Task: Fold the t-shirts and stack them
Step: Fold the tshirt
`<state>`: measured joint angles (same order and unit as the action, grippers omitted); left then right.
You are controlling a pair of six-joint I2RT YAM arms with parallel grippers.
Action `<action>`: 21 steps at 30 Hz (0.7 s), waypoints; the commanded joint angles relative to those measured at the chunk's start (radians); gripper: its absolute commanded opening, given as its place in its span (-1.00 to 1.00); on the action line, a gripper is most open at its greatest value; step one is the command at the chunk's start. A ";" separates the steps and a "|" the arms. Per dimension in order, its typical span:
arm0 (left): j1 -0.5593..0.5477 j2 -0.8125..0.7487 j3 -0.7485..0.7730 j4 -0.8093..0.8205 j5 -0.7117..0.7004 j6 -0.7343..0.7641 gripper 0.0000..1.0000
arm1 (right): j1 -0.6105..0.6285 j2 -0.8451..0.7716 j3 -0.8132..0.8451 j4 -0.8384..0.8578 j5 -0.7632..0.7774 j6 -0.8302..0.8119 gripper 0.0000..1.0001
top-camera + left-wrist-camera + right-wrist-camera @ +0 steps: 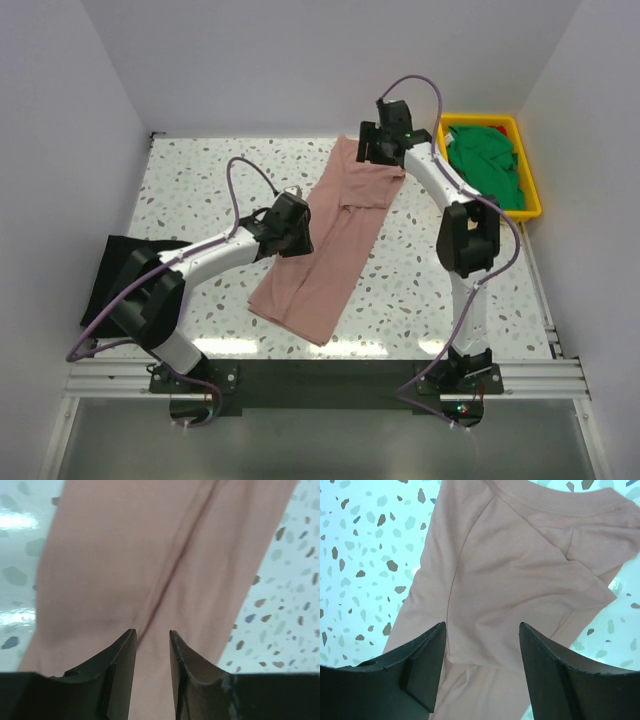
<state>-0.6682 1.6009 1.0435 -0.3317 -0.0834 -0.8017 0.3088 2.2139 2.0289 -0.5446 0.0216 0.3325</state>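
Note:
A dusty pink t-shirt [335, 235] lies folded lengthwise in a long diagonal strip on the table's middle; it fills the left wrist view [150, 565] and the right wrist view [520, 570]. My left gripper [296, 238] hovers over its left edge at mid-length, jaws a little apart [152, 635], holding nothing. My right gripper [375, 150] is open [482, 627] above the shirt's far end, where a sleeve is folded in. A black t-shirt [120, 275] lies at the table's left edge. A green t-shirt [485, 165] lies in the yellow tray. The red shirt is mostly hidden under the green one.
The yellow plastic tray [530, 170] stands at the far right corner. The speckled tabletop [200, 170] shows around the pink shirt. White walls close in the back and sides.

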 commanded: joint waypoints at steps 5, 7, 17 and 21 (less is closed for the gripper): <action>0.007 0.063 0.035 -0.116 -0.173 0.130 -0.29 | 0.021 0.004 -0.142 0.021 0.037 0.059 0.22; 0.007 0.089 0.030 -0.118 -0.183 0.139 -0.31 | 0.021 0.033 -0.145 0.023 0.031 0.057 0.19; -0.014 0.205 -0.010 0.011 0.012 0.113 -0.39 | 0.021 0.240 0.057 -0.053 0.058 -0.032 0.17; -0.037 0.231 0.009 0.094 0.112 0.058 -0.36 | 0.015 0.352 0.220 -0.075 0.049 -0.079 0.18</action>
<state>-0.6773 1.7802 1.0496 -0.3260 -0.1036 -0.6979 0.3305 2.4771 2.1574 -0.5907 0.0601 0.3126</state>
